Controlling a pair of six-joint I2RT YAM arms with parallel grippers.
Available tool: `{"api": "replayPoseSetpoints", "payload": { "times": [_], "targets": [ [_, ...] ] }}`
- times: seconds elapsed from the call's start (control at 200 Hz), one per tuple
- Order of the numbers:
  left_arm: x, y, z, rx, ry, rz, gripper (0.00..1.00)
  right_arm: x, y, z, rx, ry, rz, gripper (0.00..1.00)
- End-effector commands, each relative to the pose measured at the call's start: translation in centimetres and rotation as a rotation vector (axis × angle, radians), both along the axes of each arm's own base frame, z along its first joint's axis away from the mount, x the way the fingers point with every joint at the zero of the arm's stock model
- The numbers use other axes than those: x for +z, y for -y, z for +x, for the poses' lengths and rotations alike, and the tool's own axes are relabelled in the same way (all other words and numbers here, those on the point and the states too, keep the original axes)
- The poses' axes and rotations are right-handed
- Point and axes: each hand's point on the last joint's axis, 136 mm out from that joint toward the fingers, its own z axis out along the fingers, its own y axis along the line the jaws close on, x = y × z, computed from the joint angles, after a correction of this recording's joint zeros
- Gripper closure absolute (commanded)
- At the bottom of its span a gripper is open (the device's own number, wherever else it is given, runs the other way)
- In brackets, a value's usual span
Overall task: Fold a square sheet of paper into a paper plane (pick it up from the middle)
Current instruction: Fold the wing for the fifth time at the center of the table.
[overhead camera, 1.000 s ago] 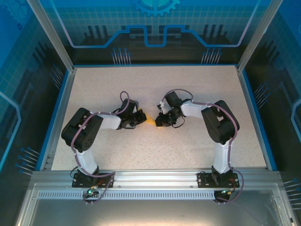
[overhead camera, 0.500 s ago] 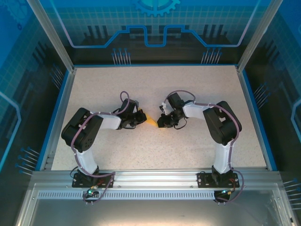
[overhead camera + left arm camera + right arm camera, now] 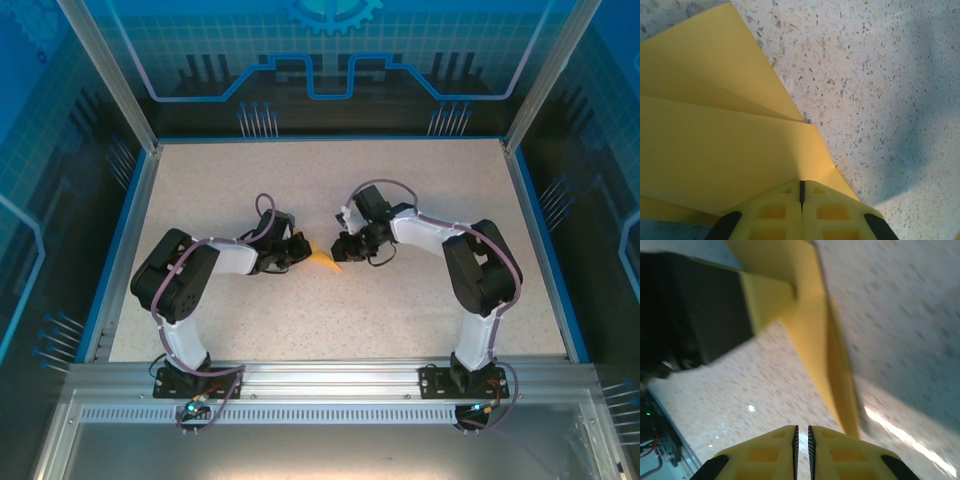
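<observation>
The paper plane (image 3: 323, 260) is orange-yellow paper folded to a narrow point, lying low over the middle of the table. My left gripper (image 3: 301, 251) is shut on its left end. In the left wrist view the creased paper (image 3: 715, 140) fans out ahead of the left gripper (image 3: 801, 186), whose jaws are pressed together on its edge. My right gripper (image 3: 341, 248) hangs just right of the plane's tip, apart from it. In the right wrist view the right gripper (image 3: 802, 432) has its jaws nearly touching with nothing between, and the plane (image 3: 812, 335) runs ahead, held by the left fingers (image 3: 767, 299).
The speckled tabletop (image 3: 330, 190) has a blue rim (image 3: 120, 250) and a metal rail (image 3: 320, 375) at the near edge, where both arm bases are bolted. Free table surface lies behind and to both sides of the arms.
The right gripper has risen straight up. More of the plane's pointed tip now shows. The left gripper has held still, shut on the paper.
</observation>
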Motion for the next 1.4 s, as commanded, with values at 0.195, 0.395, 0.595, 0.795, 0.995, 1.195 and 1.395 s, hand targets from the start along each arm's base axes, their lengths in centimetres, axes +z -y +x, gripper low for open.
{"api": "replayPoseSetpoints", "payload": {
  "times": [0.195, 0.395, 0.595, 0.795, 0.995, 1.195, 1.395],
  "targets": [
    [-2.6, -1.7, -0.9, 0.030, -0.078, 0.089, 0.93, -3.1, -2.2, 0.1, 0.023, -0.089, -0.002, 0.85],
    [-2.5, -1.7, -0.9, 0.032, -0.074, 0.089, 0.94, -4.8, -0.6, -0.7, -0.004, -0.130, -0.031, 0.86],
    [-2.3, -1.8, -0.8, 0.033, -0.069, 0.092, 0.93, -6.3, 0.9, -1.5, -0.017, -0.162, -0.074, 0.87],
    [-1.6, -1.6, -0.4, 0.021, -0.051, 0.095, 0.93, -7.7, 2.6, -2.1, -0.048, -0.193, -0.100, 0.89],
    [1.4, -0.1, 0.2, -0.016, 0.015, 0.002, 0.90, -8.5, 2.7, -2.2, -0.074, -0.225, -0.080, 0.90],
    [3.7, 2.3, -1.1, -0.033, 0.054, -0.151, 0.78, -8.8, 2.4, -2.0, -0.087, -0.238, -0.069, 0.90],
    [3.2, 3.9, -2.8, -0.049, 0.056, -0.171, 0.76, -9.1, 2.5, -2.0, -0.095, -0.247, -0.070, 0.90]
  ]
}}
